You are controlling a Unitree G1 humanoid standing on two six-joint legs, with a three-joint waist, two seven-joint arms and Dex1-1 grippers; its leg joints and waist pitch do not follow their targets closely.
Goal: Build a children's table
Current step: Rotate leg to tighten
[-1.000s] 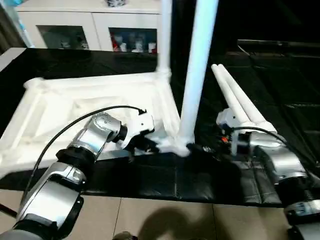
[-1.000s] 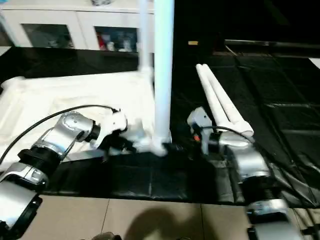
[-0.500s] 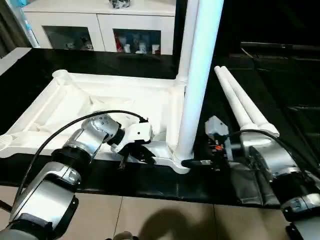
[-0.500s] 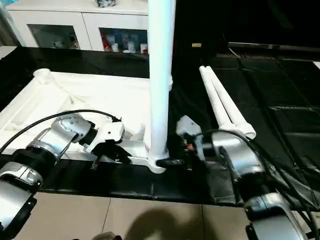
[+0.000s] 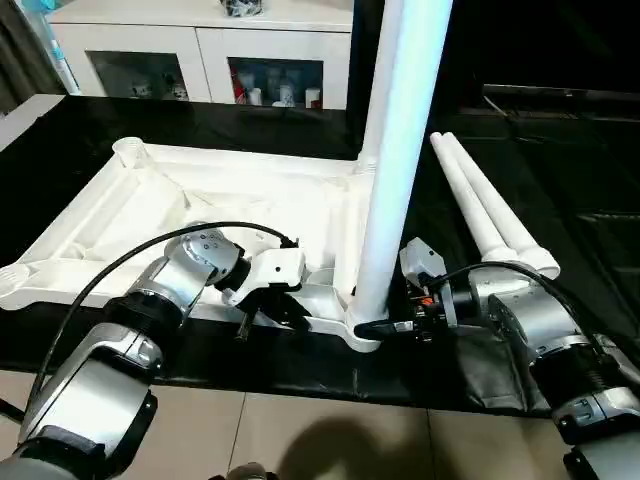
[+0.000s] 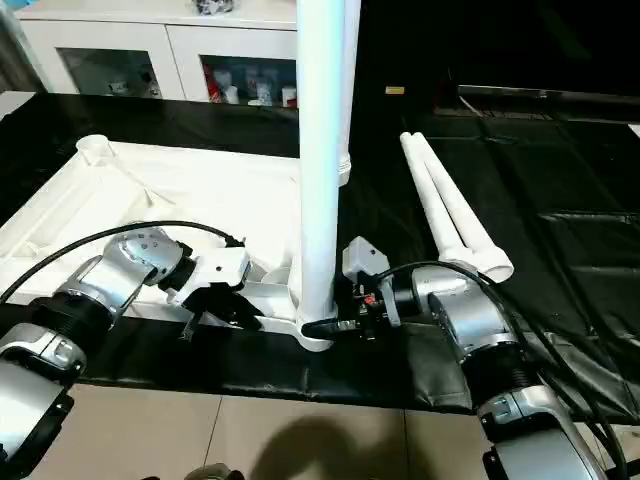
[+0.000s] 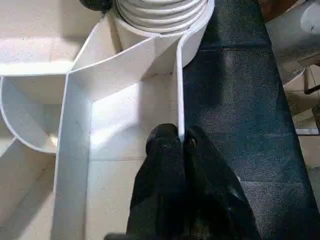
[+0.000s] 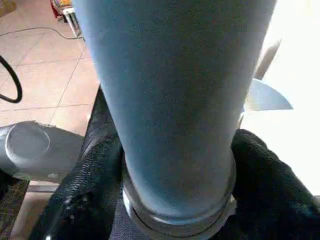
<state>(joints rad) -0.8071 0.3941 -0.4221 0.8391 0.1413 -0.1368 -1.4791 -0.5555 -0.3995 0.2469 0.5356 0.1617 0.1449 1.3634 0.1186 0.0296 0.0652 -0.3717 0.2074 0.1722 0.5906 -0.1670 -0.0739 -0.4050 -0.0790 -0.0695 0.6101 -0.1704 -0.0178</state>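
Observation:
The white table top (image 5: 150,215) lies underside up on a black mat. One white leg (image 5: 395,150) stands upright in its near right corner socket, and a second upright leg (image 6: 346,150) rises at the far right corner behind it. Two more legs (image 5: 480,210) lie side by side on the mat to the right. My left gripper (image 7: 176,137) is shut on the thin near rim of the table top, a little left of that socket. My right gripper (image 5: 375,326) hugs the base of the near upright leg, with a black finger (image 8: 260,165) pressed on each side.
A white glass-door cabinet (image 5: 200,50) stands behind the mat. Open round sockets show at the top's far left corner (image 5: 128,150) and near left corner (image 5: 12,275). Tiled floor (image 5: 300,430) lies in front of the mat. A black cable loops over my left forearm.
My right gripper has slid left to the base of the near upright leg and its fingers have closed in on it. The left gripper keeps its grip. The camera has shifted.

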